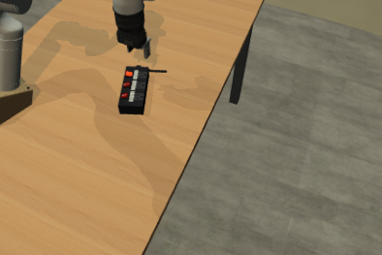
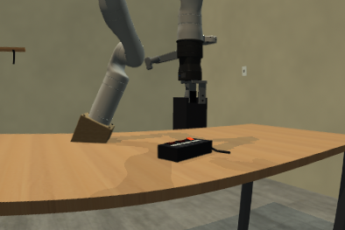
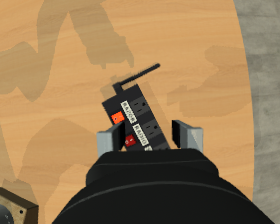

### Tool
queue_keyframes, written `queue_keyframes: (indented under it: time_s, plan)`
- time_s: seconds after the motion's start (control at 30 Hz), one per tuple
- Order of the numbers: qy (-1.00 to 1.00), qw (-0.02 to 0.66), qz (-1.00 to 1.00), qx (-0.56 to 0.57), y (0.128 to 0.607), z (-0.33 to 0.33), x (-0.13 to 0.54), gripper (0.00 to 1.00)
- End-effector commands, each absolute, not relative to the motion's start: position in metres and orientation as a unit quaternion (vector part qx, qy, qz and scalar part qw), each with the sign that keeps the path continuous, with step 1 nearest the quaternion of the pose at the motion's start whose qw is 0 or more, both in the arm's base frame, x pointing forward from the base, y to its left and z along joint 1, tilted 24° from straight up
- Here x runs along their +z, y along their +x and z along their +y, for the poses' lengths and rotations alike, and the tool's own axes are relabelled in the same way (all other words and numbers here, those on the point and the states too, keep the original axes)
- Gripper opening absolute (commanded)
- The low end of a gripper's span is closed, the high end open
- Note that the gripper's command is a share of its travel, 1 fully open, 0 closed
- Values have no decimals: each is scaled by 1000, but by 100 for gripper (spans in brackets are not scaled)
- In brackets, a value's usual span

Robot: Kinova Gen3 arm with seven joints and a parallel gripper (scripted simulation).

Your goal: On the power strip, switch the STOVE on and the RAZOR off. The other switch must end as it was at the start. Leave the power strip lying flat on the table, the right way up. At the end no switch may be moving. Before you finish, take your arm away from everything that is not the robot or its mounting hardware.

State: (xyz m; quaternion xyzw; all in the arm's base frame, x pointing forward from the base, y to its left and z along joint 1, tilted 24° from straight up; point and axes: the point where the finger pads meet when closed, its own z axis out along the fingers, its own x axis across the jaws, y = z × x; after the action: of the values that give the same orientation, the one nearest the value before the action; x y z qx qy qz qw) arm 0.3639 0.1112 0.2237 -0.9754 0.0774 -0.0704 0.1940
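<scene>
A flat, black, rectangular plastic power strip [image 1: 133, 89] is seen lying face up on the pale, wood-grained table top [image 1: 73, 167], near the table's middle and toward its long right-hand edge. In the top view its short, stiff black cord stub [image 1: 157, 71] is pointed toward 3 o'clock from the strip's far end. Three small red rocker switches [image 1: 127, 84] are set in a row along the strip's left side, beside white label strips; the far one is shown brighter orange-red than the other two. Two of the labels can be read in the wrist view: RAZOR and RADIO.

The dark, ribbed two-finger gripper [image 1: 139, 48] on the smooth grey, rounded arm is held above the table, at about 12 o'clock from the strip, clear of it. Its flat grey fingers are spread fully apart, and nothing is held between them. In the wrist view the strip's middle is framed between them, below.
</scene>
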Motion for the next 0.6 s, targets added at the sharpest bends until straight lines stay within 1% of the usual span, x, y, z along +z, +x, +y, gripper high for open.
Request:
queue_keyframes:
  time_s: [0.0, 0.23, 0.57]
  plan:
    - [-975, 193, 87, -68, 363, 113, 223, 100]
    - [-972, 194, 122, -54, 359, 118, 222, 100]
    - [-953, 195, 232, -13, 347, 131, 216, 100]
